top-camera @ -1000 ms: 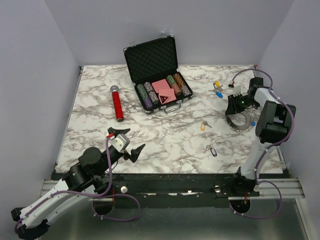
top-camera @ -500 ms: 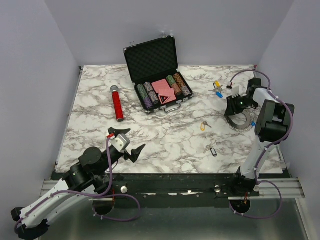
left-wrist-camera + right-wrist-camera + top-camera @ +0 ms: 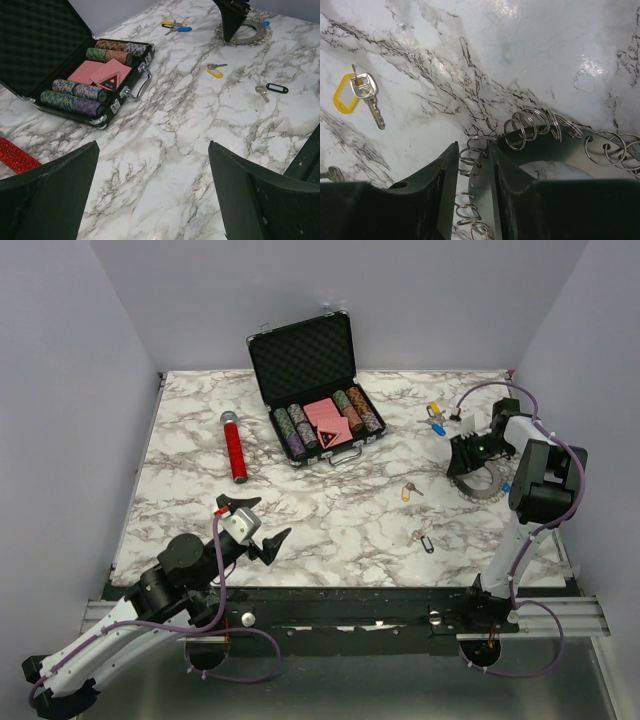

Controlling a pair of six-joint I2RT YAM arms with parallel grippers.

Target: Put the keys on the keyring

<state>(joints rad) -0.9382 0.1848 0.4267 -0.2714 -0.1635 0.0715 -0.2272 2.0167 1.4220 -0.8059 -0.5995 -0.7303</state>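
The keyring [image 3: 488, 486] is a flat silver ring fringed with small wire rings, lying at the right of the table. My right gripper [image 3: 466, 464] points down on its left side. In the right wrist view the right gripper [image 3: 474, 146] is part open at the keyring's band [image 3: 483, 185], one finger on each side. A yellow-tagged key [image 3: 407, 491] [image 3: 355, 92] lies just left of it. A black-tagged key [image 3: 425, 540] [image 3: 276, 88] lies nearer. A yellow-tagged and a blue-tagged key [image 3: 435, 420] [image 3: 175, 26] lie further back. My left gripper [image 3: 262, 521] [image 3: 154, 150] hovers open and empty at the front left.
An open black case [image 3: 335, 445] with poker chips and red cards stands at the back middle. A red glittery tube [image 3: 234, 448] lies left of it. A small blue thing [image 3: 506, 487] shows beside the right arm, at the keyring's edge.
My right wrist has shifted slightly over the keyring. The left arm and the loose keys have not moved.
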